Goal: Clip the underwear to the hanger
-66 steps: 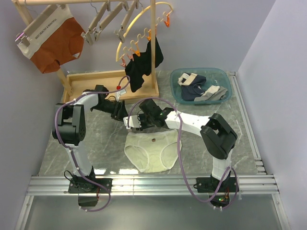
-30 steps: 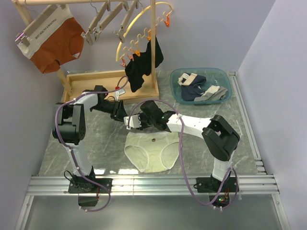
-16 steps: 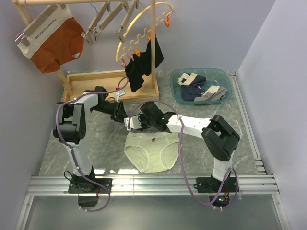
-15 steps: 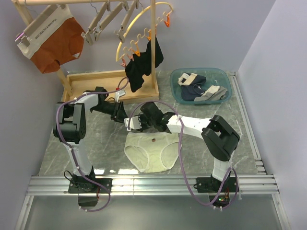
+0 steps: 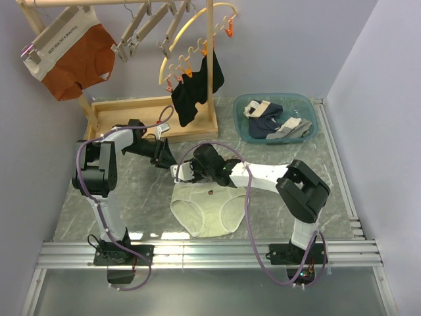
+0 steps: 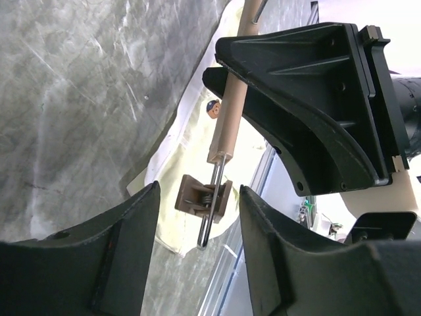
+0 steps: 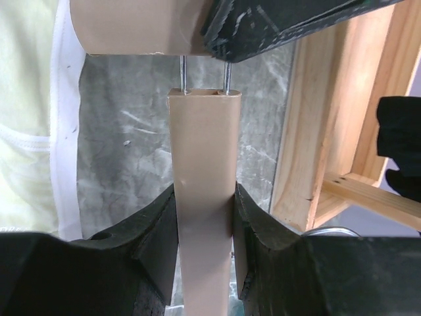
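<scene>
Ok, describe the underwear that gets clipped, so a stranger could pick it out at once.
Start at the grey marbled table and look to the middle of its near half. The underwear lies flat there. It is the only pale cream-yellow pair, with a small dark spot at the waistband, unlike the rust-orange briefs hanging top left.

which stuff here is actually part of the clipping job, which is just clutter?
In the job: underwear, hanger held by right gripper, left gripper open around its clip.
Lying about: orange briefs, black garment, yellow peg hoop, blue basin, wooden tray, spare hangers.
</scene>
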Robot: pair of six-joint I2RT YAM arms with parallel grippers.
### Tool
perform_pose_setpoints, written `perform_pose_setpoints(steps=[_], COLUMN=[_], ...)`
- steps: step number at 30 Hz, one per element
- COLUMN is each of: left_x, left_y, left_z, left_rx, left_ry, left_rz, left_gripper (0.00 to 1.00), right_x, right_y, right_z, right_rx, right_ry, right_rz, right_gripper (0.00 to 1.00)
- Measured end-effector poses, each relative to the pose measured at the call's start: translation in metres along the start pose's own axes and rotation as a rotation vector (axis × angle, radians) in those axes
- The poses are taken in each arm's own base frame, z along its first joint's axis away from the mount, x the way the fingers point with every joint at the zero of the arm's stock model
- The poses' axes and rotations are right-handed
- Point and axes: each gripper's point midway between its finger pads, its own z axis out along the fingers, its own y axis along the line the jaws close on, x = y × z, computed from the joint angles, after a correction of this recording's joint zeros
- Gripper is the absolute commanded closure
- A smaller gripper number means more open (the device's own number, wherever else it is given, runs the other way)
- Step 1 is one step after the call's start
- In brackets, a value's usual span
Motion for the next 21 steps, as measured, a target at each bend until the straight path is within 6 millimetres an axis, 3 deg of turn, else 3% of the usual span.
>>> perform_pose_setpoints(steps=[6,11,16,21], left_x=[0.0018,0.0024,0.0012,0.0026], left_y=[-0.0045,-0.0071,-0.0083,-0.0077], left_z=[-0.0001,-0.0002,-0.0015,-0.0015], left_rx=[0.02,0.033,0.044,0.058], left_ry=[0.002,0.002,-0.006,-0.005], left_rz=[-0.011,-0.02,-0.023,-0.045], left_gripper=[0.57,0.49,0.5,0.64], right_x=[-0.0062,-0.0068,-0.007,-0.0069], right_y=[-0.0045,-0.0028,-0.0012,-0.0037], right_z=[-0.0038,-0.0036,-0.0036,-0.0042], right_rx=[0.022,0.028,0.034,0.046], right_ry=[-0.014,-0.017,-0.016,-0.01], right_rz=[-0.015,-0.029,-0.038,-0.048], right_gripper=[1.0,1.0,1.0,1.0])
